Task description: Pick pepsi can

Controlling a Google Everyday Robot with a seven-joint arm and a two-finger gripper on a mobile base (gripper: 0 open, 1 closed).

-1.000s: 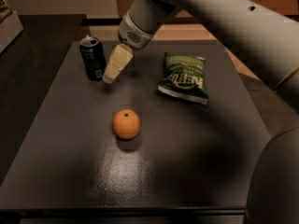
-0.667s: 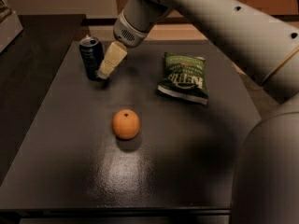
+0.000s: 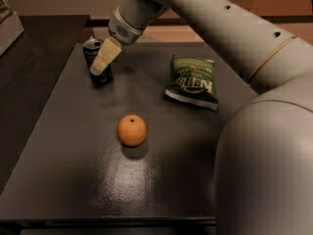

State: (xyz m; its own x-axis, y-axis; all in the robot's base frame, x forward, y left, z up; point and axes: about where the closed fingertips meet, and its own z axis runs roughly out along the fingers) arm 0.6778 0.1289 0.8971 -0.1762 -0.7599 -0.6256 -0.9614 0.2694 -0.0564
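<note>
The gripper (image 3: 101,62) reaches down across the can (image 3: 91,49), which stands upright at the far-left corner of the table (image 3: 68,175), apparently lining up a grasp. Whether the claw is open or closed cannot be told.

A: Where does the single view look from?

B: From high over the near edge of the dark table (image 3: 161,185), tilted down and facing the far side.

A: How near is it?

B: Near. The table fills most of the frame, with its near edge at the bottom and its far edge close to the top. The arm (image 3: 230,28) looms large at the near right and stretches to the far left, where the gripper (image 3: 98,68) overlaps the pepsi can (image 3: 89,54).
</note>
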